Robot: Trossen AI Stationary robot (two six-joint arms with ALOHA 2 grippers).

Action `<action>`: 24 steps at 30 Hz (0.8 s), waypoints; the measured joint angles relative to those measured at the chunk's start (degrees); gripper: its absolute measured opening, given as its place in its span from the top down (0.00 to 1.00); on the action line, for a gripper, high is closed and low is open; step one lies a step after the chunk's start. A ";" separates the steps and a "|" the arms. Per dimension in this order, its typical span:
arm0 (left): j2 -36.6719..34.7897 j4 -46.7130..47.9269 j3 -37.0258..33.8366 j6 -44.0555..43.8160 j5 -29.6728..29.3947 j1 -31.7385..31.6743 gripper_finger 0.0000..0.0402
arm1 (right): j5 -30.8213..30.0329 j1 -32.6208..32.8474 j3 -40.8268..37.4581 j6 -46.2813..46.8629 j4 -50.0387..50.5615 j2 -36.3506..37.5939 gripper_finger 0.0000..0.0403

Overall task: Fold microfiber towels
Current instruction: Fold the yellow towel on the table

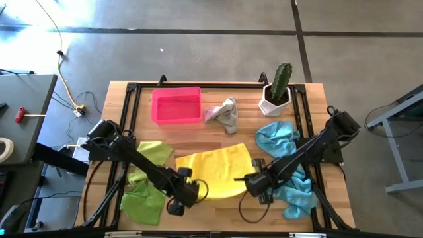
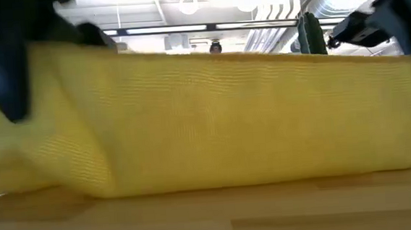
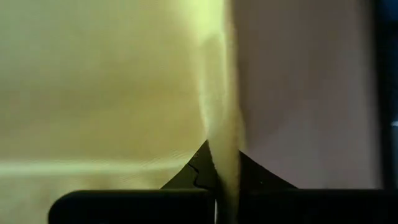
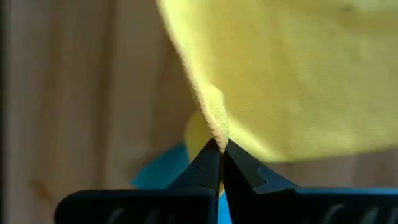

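The left gripper (image 1: 188,192) was clamped on the near left edge of the yellow towel (image 1: 215,168); its wrist view showed the cloth's edge (image 3: 224,155) pinched between closed fingers. The right gripper (image 1: 256,180) was likewise closed on the towel's right edge, a fold of yellow nipped at its fingertips (image 4: 217,134). Between the two grippers the yellow towel was held up and stretched sideways over the middle of the bench (image 1: 218,132), its lower part reaching the wood in the low view (image 2: 213,114).

Judging from this, the task was at an early stage. The yellow towel looked to be in the middle of its first fold, held by two corners or edges but not yet laid over itself. None of the others appeared folded. The lime towel (image 1: 153,153) and the green towel (image 1: 143,201) lay rumpled by the left arm, just beside the left gripper. Light blue towels (image 1: 277,135) lay bunched under and beside the right arm, one near the potted cactus (image 1: 277,89), another (image 1: 297,195) at the near right edge. The grey towel (image 1: 223,114) sat crumpled toward the far side, just beside the pink tray (image 1: 176,106), well apart from both grippers.
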State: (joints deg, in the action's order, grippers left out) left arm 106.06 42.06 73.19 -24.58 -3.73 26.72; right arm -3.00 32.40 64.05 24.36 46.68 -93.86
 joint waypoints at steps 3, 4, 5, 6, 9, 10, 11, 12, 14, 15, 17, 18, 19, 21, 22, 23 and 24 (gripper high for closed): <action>0.00 4.94 0.02 2.30 -2.21 -1.44 1.00 | -2.65 -2.51 0.00 -4.13 2.63 0.00 1.00; 0.00 6.41 0.02 2.99 -2.83 -1.94 1.00 | -4.64 -3.28 0.00 -5.65 3.46 0.00 1.00; 0.00 7.45 0.02 3.68 -3.81 -2.42 1.00 | -6.70 -4.11 0.00 -7.22 4.15 0.00 1.00; 0.00 8.41 0.02 4.13 -4.81 -2.91 1.00 | -8.70 -4.97 0.00 -8.86 4.32 0.00 1.00; 0.00 10.97 0.02 4.24 -7.22 -4.32 1.00 | -12.26 -7.78 0.00 -13.26 4.41 0.00 1.00; 0.00 11.72 0.02 4.27 -7.65 -4.75 1.00 | -13.00 -8.70 0.00 -14.54 4.37 0.00 1.00; 0.00 12.46 0.02 4.27 -7.88 -5.17 1.00 | -13.16 -9.63 0.00 -15.76 4.42 0.00 1.00; 0.00 12.96 0.02 4.27 -8.19 -5.57 1.00 | -13.19 -10.57 0.00 -16.96 4.43 0.00 1.00; 0.00 13.86 0.02 4.22 -8.69 -6.28 1.00 | -13.36 -12.49 0.00 -19.01 4.23 0.00 1.00; 0.00 14.43 0.02 3.97 -8.76 -6.56 1.00 | -13.36 -13.41 0.00 -19.84 4.12 0.00 1.00; 0.00 14.66 0.02 2.95 -8.78 -7.00 1.00 | -13.36 -15.27 -0.01 -20.87 4.10 0.00 1.00; 0.00 14.78 0.02 2.44 -8.83 -7.31 1.00 | -13.36 -16.17 -0.02 -21.27 4.08 0.00 1.00; 0.00 14.76 0.02 2.28 -8.87 -7.61 1.00 | -13.36 -16.98 -0.02 -21.63 4.08 0.00 1.00; 0.00 14.76 0.02 2.28 -9.31 -8.15 1.00 | -13.38 -18.52 -0.07 -21.98 3.87 0.00 1.00; 0.00 14.76 0.02 2.25 -10.06 -8.46 1.00 | -13.36 -19.18 -0.07 -22.29 3.65 0.00 1.00; 0.00 14.77 0.02 2.24 -10.86 -8.76 1.00 | -13.36 -19.76 -0.07 -22.74 3.42 0.00 1.00; 0.00 14.79 0.02 2.24 -11.51 -9.05 1.00 | -13.35 -20.29 -0.07 -23.15 3.21 0.00 1.00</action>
State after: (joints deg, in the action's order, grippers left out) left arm 106.06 56.84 73.21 -22.35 -15.24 17.66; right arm -16.35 12.11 63.99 1.21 49.89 -93.86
